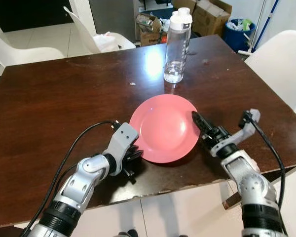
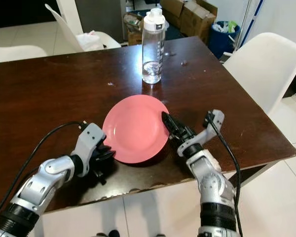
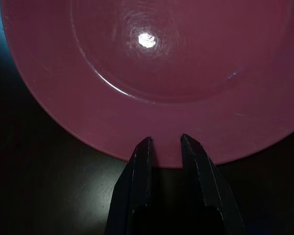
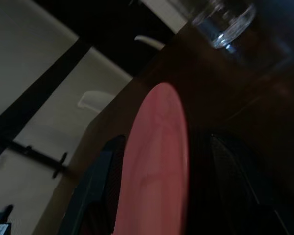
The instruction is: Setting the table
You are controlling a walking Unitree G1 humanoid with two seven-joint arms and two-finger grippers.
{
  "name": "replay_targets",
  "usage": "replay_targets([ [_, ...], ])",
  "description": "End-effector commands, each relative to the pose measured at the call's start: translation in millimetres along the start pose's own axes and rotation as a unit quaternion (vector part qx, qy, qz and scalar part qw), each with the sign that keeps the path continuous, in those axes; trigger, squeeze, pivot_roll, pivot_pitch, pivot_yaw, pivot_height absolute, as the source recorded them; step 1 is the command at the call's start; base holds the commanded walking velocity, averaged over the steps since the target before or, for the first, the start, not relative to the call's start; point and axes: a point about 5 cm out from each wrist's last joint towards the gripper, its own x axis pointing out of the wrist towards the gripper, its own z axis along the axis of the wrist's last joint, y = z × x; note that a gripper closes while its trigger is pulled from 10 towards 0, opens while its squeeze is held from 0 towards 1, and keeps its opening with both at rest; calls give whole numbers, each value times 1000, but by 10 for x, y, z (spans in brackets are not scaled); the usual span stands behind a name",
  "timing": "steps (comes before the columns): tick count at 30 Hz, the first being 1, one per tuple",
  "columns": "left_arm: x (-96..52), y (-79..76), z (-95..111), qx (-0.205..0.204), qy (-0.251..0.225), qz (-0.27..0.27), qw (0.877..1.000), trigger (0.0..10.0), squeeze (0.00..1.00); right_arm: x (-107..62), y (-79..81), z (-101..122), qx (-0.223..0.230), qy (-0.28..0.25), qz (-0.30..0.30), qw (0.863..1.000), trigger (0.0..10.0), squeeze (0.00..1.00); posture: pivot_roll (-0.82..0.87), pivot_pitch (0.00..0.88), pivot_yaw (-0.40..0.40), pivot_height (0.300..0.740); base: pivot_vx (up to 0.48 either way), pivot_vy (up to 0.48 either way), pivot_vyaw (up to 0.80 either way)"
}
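A pink plate [image 1: 163, 126] lies on the dark wooden table [image 1: 64, 98], near its front edge. My left gripper [image 1: 134, 157] rests low on the table at the plate's near-left rim. In the left wrist view its fingers [image 3: 143, 156] are close together, with the tips just touching the rim of the plate [image 3: 152, 73]. My right gripper [image 1: 197, 121] is at the plate's right rim. In the right wrist view it stands open [image 4: 166, 139], one finger on each side of the plate's edge [image 4: 157, 161].
A clear water bottle [image 1: 177, 44] with a white cap stands just behind the plate. White chairs are at the right [image 1: 281, 59], far left [image 1: 19, 49] and back [image 1: 98, 34]. Cardboard boxes [image 1: 207, 15] and a blue bin [image 1: 239, 29] sit on the floor beyond.
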Motion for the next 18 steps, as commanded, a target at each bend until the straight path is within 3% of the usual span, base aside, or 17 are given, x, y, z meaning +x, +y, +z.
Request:
replay_targets([
  [1, -37, -32, -217, -16, 47, -2, 999, 10000, 0, 40, -21, -167, 29, 52, 10, 998, 4039, 0, -12, 101, 122, 740, 0, 0, 0],
  [2, -40, -31, -212, -15, 46, -2, 999, 10000, 0, 55, -22, -202, 40, 64, 15, 997, 4039, 0, -12, 101, 122, 740, 0, 0, 0],
  [3, -42, -29, -202, -15, 44, -1, 999, 10000, 0, 61, -25, -237, 47, 78, 16, 996, 510, 0, -7, 104, 114, 740, 0, 0, 0],
  [4, -44, -24, -190, -15, 42, 1, 999, 10000, 0, 61, -30, -257, 50, 86, 17, 995, 0, 0, -8, 107, 108, 740, 0, 0, 0],
  [8, -64, 9, -94, -16, 22, 11, 1000, 10000, 0, 20, -39, -242, 68, 82, 17, 994, 0, 0, -15, 111, 104, 740, 0, 0, 0],
  [18, -225, 72, 391, 11, -59, 9, 998, 10000, 0, -99, 4, -86, 94, 35, 40, 994, 0, 0, -23, 111, 101, 740, 0, 0, 0],
])
